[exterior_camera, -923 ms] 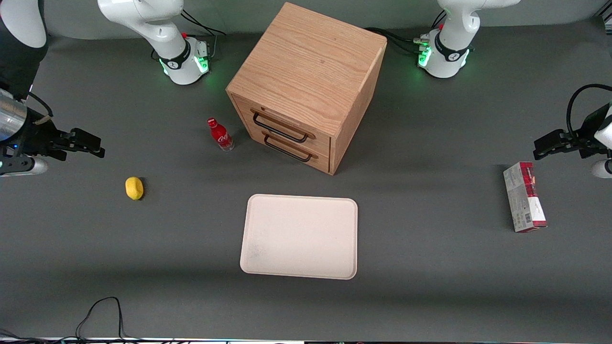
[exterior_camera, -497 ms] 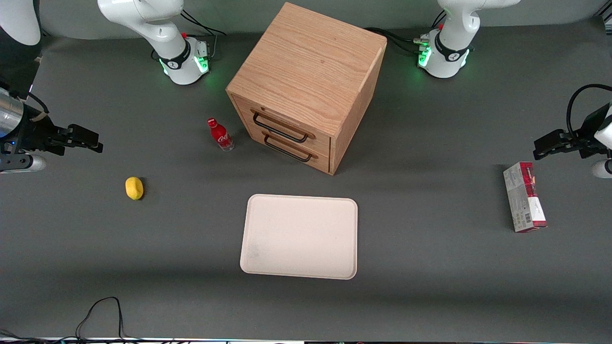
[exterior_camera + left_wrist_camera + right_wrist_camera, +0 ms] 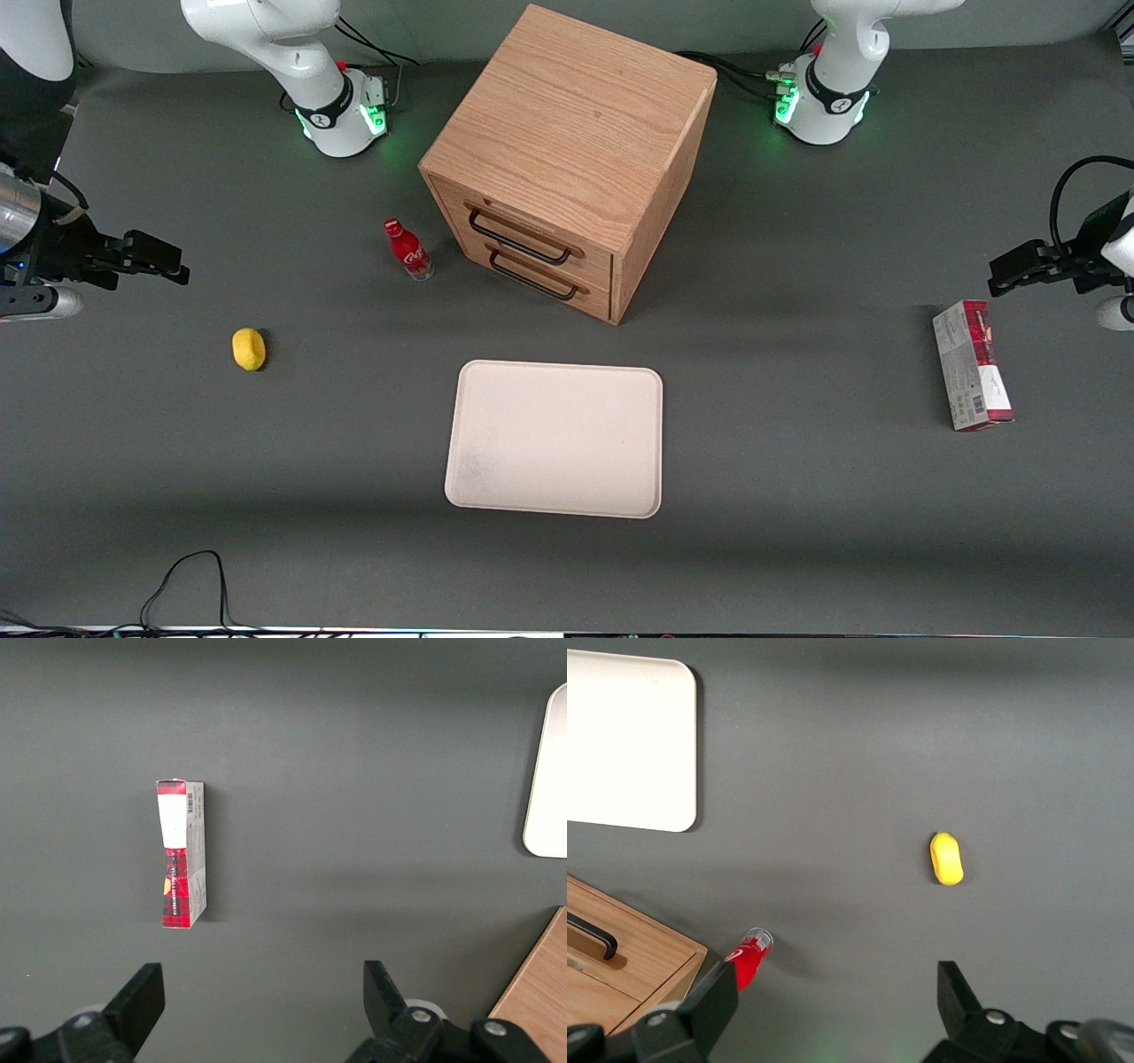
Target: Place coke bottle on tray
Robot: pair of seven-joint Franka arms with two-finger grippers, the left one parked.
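Note:
The coke bottle [image 3: 408, 251], small and red with a red cap, stands upright on the grey table beside the wooden drawer cabinet [image 3: 567, 159]. In the right wrist view the coke bottle [image 3: 749, 957] shows partly hidden by one finger. The cream-pink tray [image 3: 555, 438] lies flat, nearer the front camera than the cabinet; a part of the tray [image 3: 629, 742] shows in the right wrist view. My gripper [image 3: 168, 266] hovers open and holds nothing, well off toward the working arm's end of the table from the bottle. In its own wrist view the gripper [image 3: 837, 997] spreads wide over the table.
A yellow lemon [image 3: 249, 348] lies on the table near the gripper, nearer the front camera than the bottle; the lemon [image 3: 946, 858] shows in the right wrist view too. A red-and-grey carton box [image 3: 972, 364] lies toward the parked arm's end. A black cable [image 3: 190, 576] loops at the front edge.
My gripper has drifted slightly away from the front camera and a little toward the working arm's end. The bottle, tray and lemon have not moved.

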